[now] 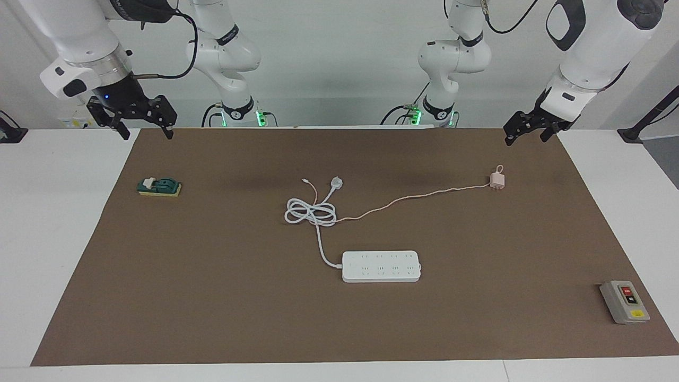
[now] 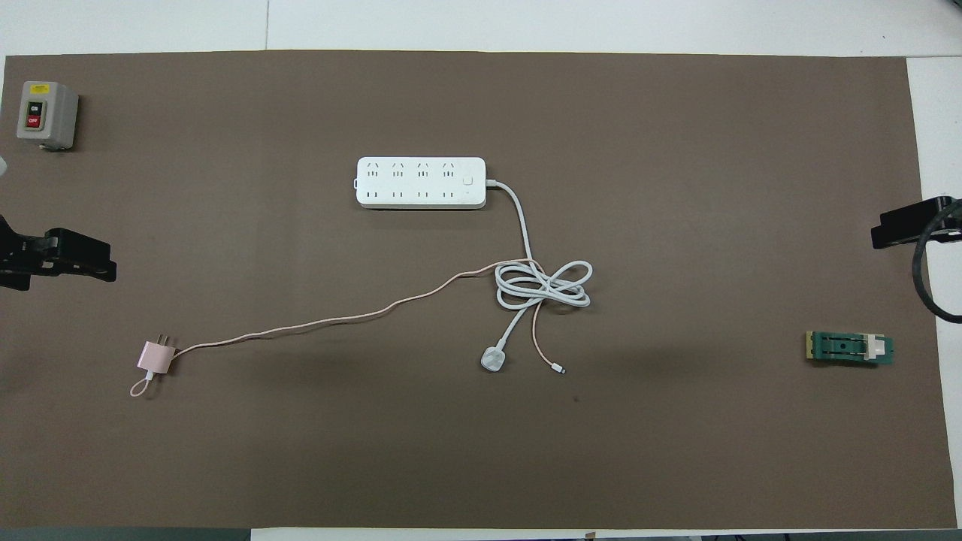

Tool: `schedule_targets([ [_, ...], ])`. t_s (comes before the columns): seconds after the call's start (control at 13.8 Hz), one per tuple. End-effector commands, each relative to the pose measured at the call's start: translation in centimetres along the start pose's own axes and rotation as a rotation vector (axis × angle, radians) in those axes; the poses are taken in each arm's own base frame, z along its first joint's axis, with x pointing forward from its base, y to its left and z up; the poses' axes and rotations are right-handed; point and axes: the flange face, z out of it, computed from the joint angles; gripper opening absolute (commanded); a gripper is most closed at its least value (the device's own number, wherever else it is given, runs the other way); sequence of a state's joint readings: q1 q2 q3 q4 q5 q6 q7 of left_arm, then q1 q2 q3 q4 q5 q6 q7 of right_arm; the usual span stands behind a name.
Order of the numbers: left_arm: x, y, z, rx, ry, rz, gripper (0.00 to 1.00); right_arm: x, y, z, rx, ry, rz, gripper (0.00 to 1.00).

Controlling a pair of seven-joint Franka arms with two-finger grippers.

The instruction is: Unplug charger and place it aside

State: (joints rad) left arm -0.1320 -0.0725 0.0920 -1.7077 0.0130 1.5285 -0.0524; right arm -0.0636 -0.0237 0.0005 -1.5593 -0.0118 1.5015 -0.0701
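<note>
Charger [image 1: 497, 181], unplugged, is laid at right of facing frame; left gripper [image 1: 524, 131] and right gripper [image 1: 144, 121] are held spread, empty.

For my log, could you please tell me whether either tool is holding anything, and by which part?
Nothing is held: the left tool and right tool hang open, and the charger lies loose on the mat.
</note>
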Motion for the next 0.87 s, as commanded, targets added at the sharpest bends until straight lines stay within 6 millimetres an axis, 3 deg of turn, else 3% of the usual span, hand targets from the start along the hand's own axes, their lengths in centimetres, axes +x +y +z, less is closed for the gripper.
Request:
schedule_targets([
  [0.0, 0.23, 1.07, -0.11, 0.006, 0.020, 0.044, 1.00, 0.05, 0.30, 0.07, -0.023, 0.008, -0.007, 1.00],
  [0.79, 0.19, 1.36, -0.07, -0.005, 0.021, 0.123, 1.00, -0.29, 0.22, 0.13, -0.026, 0.002, -0.001, 1.00],
])
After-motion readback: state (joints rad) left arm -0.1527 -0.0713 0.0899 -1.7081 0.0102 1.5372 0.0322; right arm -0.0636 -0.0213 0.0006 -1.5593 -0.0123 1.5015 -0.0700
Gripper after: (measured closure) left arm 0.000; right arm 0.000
